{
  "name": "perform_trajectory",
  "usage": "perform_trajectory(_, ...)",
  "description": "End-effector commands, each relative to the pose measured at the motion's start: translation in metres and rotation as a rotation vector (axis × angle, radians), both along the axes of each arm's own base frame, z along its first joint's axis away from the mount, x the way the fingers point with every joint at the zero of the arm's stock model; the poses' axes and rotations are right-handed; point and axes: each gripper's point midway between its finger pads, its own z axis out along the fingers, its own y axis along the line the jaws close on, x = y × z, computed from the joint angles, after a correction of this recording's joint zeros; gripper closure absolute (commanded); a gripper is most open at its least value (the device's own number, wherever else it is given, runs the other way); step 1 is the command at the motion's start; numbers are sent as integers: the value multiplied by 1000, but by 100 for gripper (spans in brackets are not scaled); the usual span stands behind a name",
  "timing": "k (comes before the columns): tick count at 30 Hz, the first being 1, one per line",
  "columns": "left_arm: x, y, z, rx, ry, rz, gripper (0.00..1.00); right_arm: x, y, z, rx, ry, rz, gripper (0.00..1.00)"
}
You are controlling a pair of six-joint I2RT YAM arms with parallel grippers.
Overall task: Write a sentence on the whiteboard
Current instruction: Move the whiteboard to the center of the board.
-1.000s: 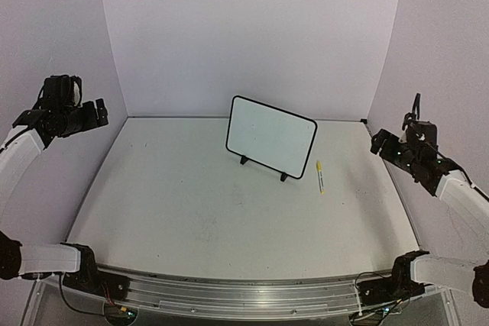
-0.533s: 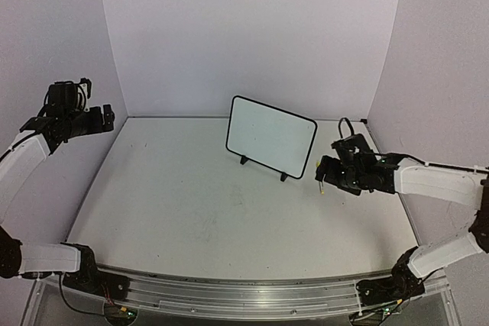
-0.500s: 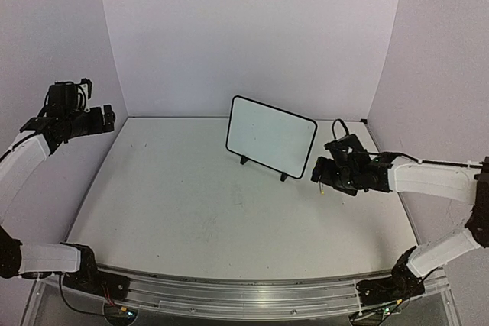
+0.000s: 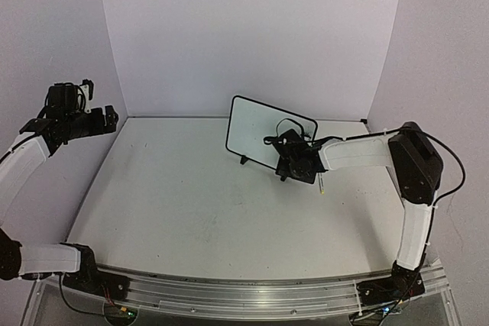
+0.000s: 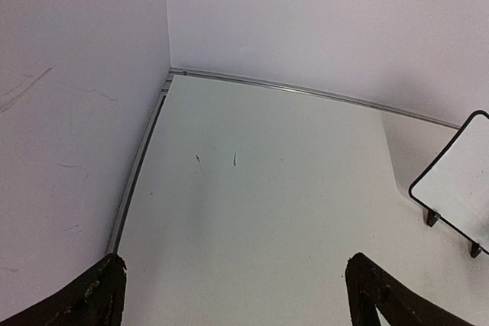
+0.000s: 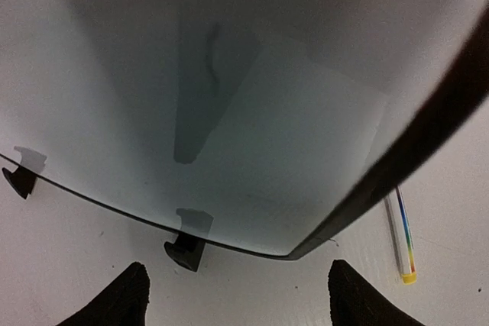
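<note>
The whiteboard (image 4: 256, 131) stands on its feet at the centre of the top view, toward the back of the counter (image 4: 191, 204). The right claw (image 4: 296, 164) hangs close before its lower right corner, fingers spread wide and empty. A pen (image 4: 321, 182) lies just to the right. At far left the left claw (image 5: 229, 307) is held high, also wide open and empty.

location: a robot test cell of the laboratory kind. a white surface (image 4: 191, 211) is boxed in on three sides by plain pale lilac panels (image 4: 252, 36), with a thin metal strip (image 5: 306, 91) along the join. an aluminium rail (image 4: 244, 292) runs along the near edge and carries the bases of the left arm (image 4: 23, 159) and the right arm (image 4: 416, 159), with an exposed cable (image 4: 462, 169). props on the surface: a small whiteboard (image 4: 252, 127) and a pen (image 6: 401, 238).
</note>
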Motion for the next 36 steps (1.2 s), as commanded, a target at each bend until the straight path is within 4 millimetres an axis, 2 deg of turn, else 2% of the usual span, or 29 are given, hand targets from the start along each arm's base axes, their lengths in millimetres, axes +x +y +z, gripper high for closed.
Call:
perform_trajectory(1,4,-3,6,-25,-25,-10,1,23,11,-1,-51,-42,-15,27)
perform_trajectory(6,6,-3,2,-23,-12,-9,1,33,23,-19,-51,-21,-5,35)
perform_trajectory(10,7,-3,0,-22,-6,-7,1,33,24,-27,-43,-15,-26,37)
perform_trajectory(20,10,-7,-5,-39,12,-20,1,23,15,-40,-52,-23,-103,42)
perform_trajectory(36,12,-8,-9,-53,24,-22,1,21,9,-56,-72,-16,-135,60)
